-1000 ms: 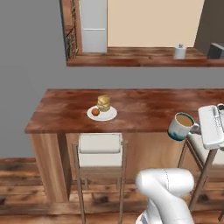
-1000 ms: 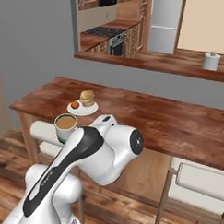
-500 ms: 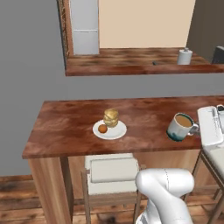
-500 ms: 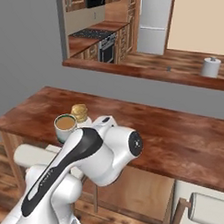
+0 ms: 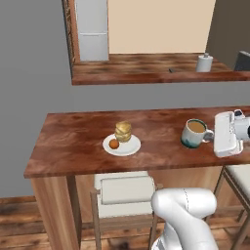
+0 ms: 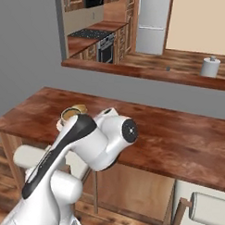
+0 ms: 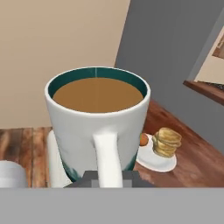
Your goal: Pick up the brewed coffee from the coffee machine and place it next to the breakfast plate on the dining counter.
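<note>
— Since a second ago your base has rolled closer, so the whole scene shifts: the dining table now sits larger in both base views, with the breakfast plate lower in the left one. The mug itself keeps its place in the grip.

— And where is the brewed coffee?

— You carry it above the table's right part, well apart from the plate, upright and full of light brown coffee. From the hand view the mug looms close, its handle pointing at the camera, the pincer clamped on that handle.

— What lies beyond it?

— Past the mug's right side you see the plate with its stack of pastries and small orange ball. Under the table stands a cushioned stool.
</note>
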{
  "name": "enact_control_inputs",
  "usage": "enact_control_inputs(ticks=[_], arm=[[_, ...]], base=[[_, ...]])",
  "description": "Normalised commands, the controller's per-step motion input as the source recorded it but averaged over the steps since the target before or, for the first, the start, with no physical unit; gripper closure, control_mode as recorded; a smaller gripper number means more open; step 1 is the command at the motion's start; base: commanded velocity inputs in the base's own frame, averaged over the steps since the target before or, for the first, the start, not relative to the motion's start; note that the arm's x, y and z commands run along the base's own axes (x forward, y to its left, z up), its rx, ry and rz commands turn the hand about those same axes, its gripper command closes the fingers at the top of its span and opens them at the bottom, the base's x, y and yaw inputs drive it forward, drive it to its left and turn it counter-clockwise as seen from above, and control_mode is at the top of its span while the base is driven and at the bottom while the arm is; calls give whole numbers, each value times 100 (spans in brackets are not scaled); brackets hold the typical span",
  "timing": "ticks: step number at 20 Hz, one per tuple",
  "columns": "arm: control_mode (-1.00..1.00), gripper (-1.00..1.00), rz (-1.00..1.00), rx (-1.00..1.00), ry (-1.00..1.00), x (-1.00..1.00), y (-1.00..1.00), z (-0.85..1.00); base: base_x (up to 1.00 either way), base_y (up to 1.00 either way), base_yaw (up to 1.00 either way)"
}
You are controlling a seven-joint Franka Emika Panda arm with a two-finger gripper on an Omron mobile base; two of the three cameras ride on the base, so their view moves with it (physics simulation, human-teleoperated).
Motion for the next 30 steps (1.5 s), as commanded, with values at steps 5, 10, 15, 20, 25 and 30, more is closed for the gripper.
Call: enact_control_inputs(ticks=[5, 10, 15, 20, 25, 30], arm=[[-100, 100, -16, -10, 0, 62, 6, -6], [-100, 100, -7, -1, 0, 58, 0, -8], [-100, 100, 0, 0, 0, 65, 0, -19], [-100, 100, 0, 1, 0, 62, 0, -26], [-100, 100, 0, 0, 0, 44, 0, -29], [-100, 100, 0, 0, 0, 32, 0, -38]], base=[[0, 0, 0], [0, 0, 0], [0, 0, 0], [0, 0, 0], [0, 0, 0], [0, 0, 0]])
